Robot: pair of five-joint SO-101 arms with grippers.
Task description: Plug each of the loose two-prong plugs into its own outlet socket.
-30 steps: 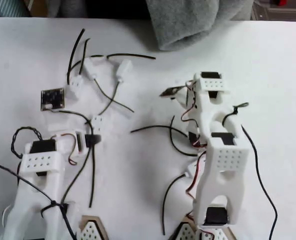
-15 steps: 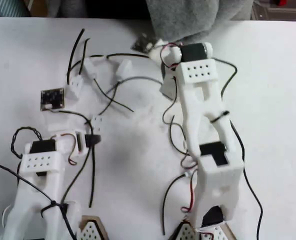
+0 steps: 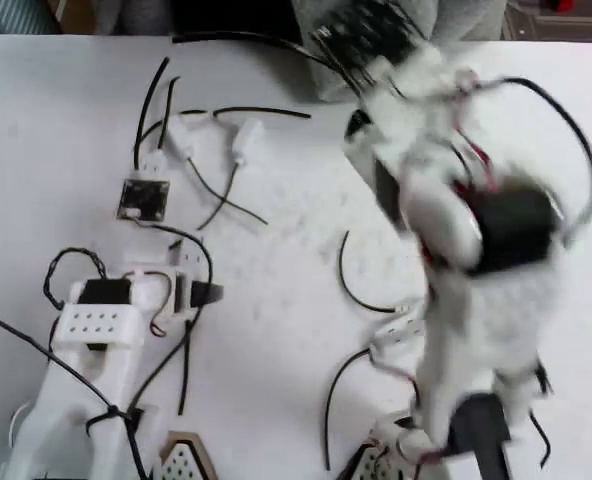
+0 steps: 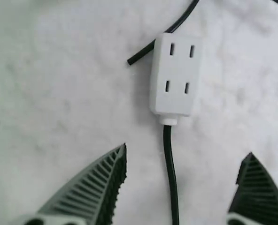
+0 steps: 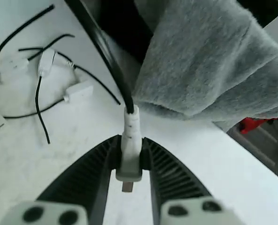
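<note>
My right gripper is shut on a white two-prong plug, prongs facing the camera, with its black cord running away from it. In the high view that arm is raised over the table's far right, with the cord stretched along the far edge. My left gripper is open just short of a white outlet block lying flat with its slots facing up. Three loose white outlet blocks lie at the far left.
A grey cloth hangs over the table's far edge. A small black square part lies ahead of the left arm. Loose black cords cross the middle of the table.
The right arm swung up and toward the far edge, lifting the plug and its cord off the table. The left arm and the black square part shifted a little to the right.
</note>
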